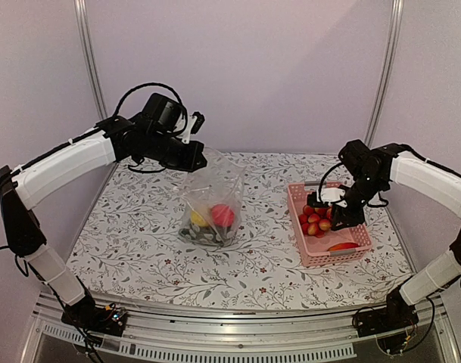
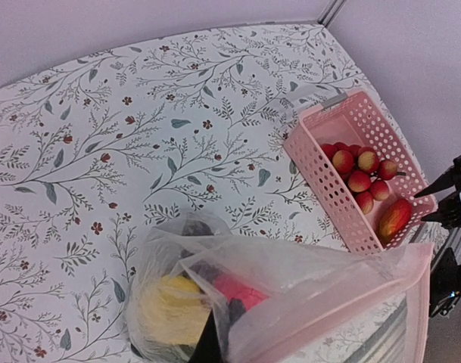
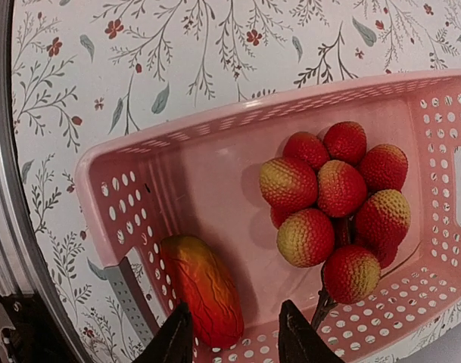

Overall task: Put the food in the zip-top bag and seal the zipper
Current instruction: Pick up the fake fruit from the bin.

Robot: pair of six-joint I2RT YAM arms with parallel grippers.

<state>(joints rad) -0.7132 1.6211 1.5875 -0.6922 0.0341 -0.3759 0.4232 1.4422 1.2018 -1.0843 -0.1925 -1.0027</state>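
Observation:
The zip-top bag (image 1: 211,193) hangs upright at mid-table, and my left gripper (image 1: 194,155) is shut on its top edge. Inside lie yellow (image 1: 197,218), red (image 1: 222,215) and dark green (image 1: 207,236) food pieces. In the left wrist view the bag (image 2: 291,295) gapes open, its zipper (image 2: 351,295) unsealed. My right gripper (image 1: 344,219) is above the pink basket (image 1: 306,246). Its fingers stand apart (image 3: 234,310) near an orange-red piece (image 3: 204,287), with a cluster of red-yellow fruits (image 3: 332,200) just to the right. Nothing is gripped.
The pink basket (image 3: 192,174) sits at the table's right side, near the right edge. Metal frame posts (image 1: 90,68) rise at the back corners. The floral cloth (image 1: 139,242) is bare around the bag.

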